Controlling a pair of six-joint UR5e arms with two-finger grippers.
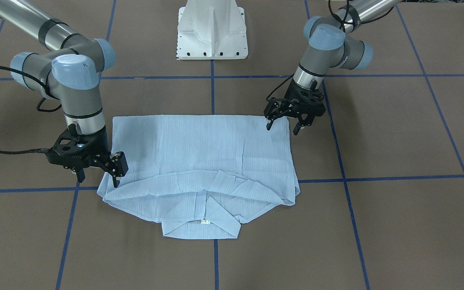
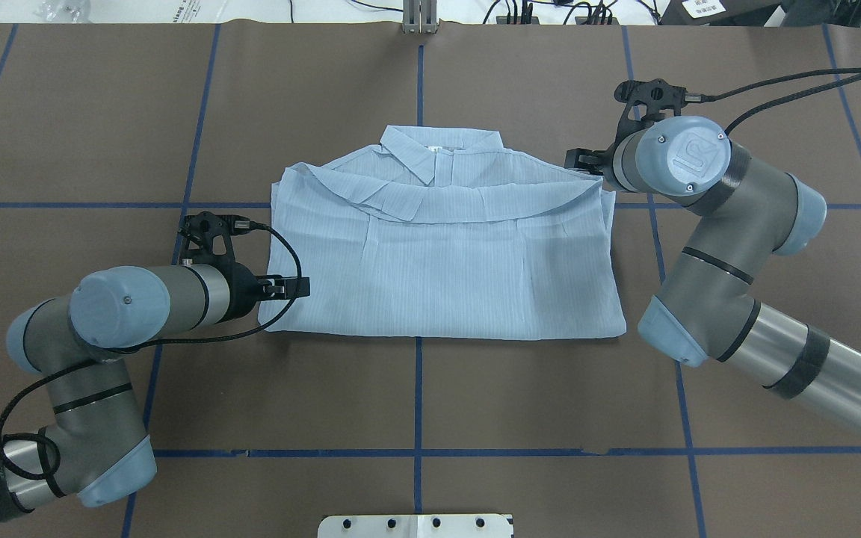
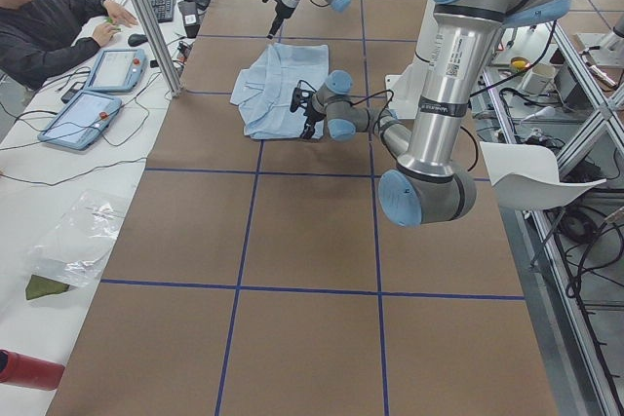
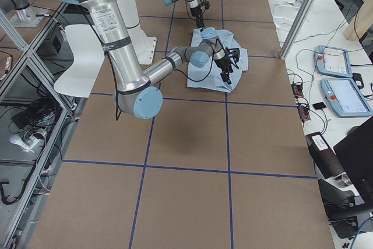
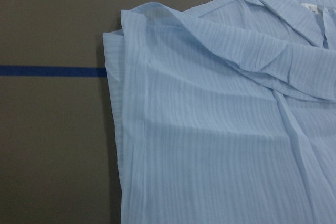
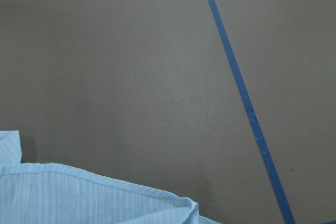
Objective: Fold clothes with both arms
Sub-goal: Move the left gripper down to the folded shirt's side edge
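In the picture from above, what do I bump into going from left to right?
First the silver-and-grey left robot arm → the thin light blue striped shirt → the silver-and-grey right robot arm.

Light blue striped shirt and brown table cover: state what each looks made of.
Light blue striped shirt: thin woven cloth, probably cotton or a blend; matt, it creases softly and lower layers show faintly through. Brown table cover: matt paper or card-like sheet; flat, finely grainy, no sheen. Blue grid lines: seemingly adhesive tape.
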